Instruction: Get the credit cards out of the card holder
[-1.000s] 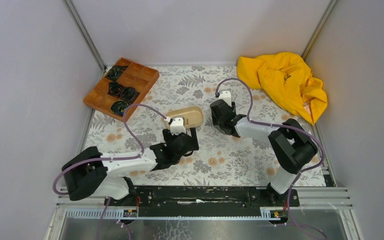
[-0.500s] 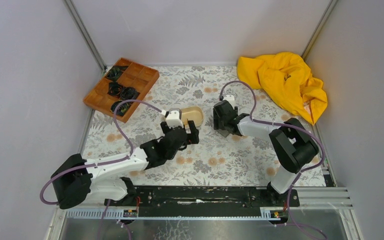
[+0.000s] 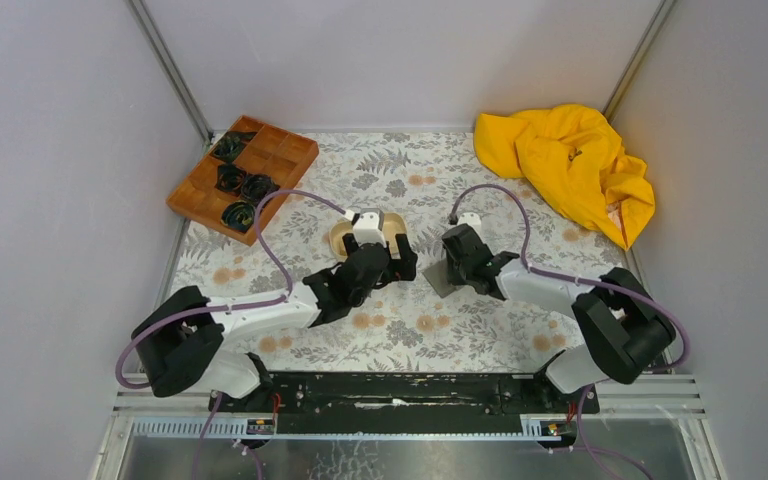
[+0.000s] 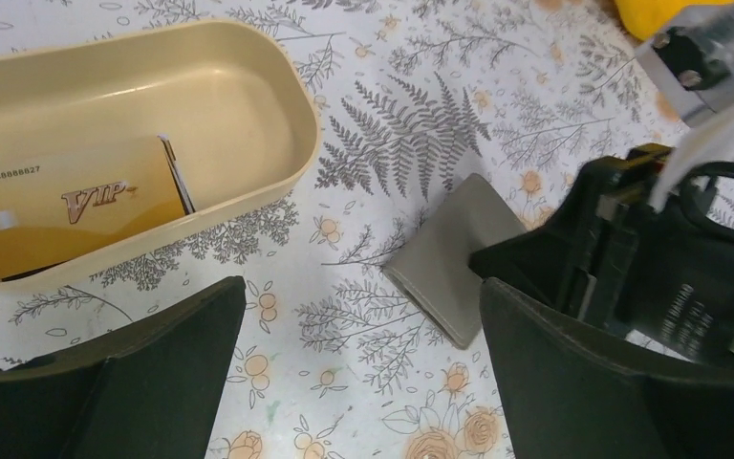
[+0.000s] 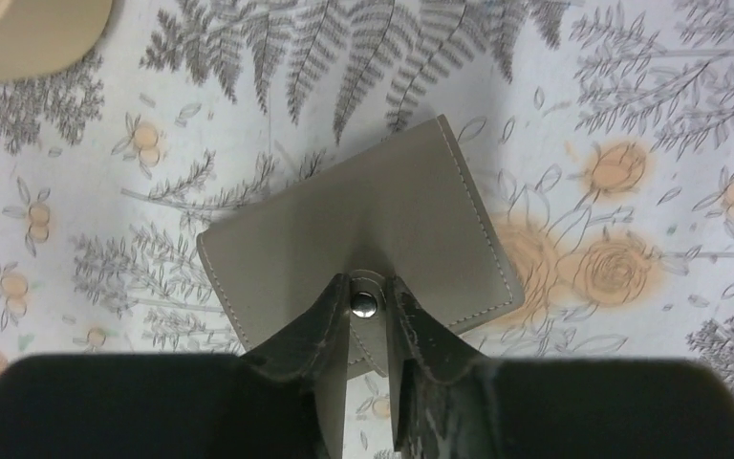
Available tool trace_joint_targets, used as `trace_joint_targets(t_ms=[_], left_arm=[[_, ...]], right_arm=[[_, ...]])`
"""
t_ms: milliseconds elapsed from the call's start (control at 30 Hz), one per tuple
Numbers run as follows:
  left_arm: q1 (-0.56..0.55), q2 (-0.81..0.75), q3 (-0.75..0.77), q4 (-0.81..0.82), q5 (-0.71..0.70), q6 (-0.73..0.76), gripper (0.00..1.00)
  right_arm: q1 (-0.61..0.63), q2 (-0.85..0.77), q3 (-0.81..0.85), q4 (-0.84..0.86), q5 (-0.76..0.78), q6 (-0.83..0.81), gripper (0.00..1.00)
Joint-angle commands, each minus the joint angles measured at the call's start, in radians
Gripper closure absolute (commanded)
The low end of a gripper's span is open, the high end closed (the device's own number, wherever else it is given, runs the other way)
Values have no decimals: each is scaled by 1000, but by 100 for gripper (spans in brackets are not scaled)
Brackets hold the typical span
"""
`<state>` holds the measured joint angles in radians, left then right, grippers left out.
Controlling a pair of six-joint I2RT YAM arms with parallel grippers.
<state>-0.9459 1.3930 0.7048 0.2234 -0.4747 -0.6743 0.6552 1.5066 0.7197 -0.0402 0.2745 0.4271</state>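
Both my arms have shifted since a second ago. My right gripper (image 5: 368, 292) has narrowed from wide and now pinches the snap tab of the holder (image 5: 363, 210), which lies folded flat on the cloth (image 5: 631, 76). My left gripper (image 4: 363, 363) hangs wide open and empty between the holder and the tray (image 4: 301, 105), where a gold card (image 4: 67, 206) lies.
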Motion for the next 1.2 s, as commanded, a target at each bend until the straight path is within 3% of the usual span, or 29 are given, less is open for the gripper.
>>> trace_joint_targets(t_ms=[0,167,300,433,667,933,1167], left_arm=[[4,-2,-6,87,4,39,0],[5,39,-13,128,51,43,0],[10,115,17,137,125,51,2],[30,147,15,177,283,18,21],[34,164,35,160,314,27,36],[35,227,64,186,451,16,39],[35,234,69,199,482,11,38]], right_arm=[[33,-50,-88,-80,-62,11,82],[34,-94,-122,-87,-42,15,100],[35,-128,-142,-85,-62,27,100],[37,-225,-187,-53,-90,42,100],[36,-427,-251,-23,-104,34,100],[36,-490,-288,8,-130,28,100],[37,-632,-326,15,-135,46,100]])
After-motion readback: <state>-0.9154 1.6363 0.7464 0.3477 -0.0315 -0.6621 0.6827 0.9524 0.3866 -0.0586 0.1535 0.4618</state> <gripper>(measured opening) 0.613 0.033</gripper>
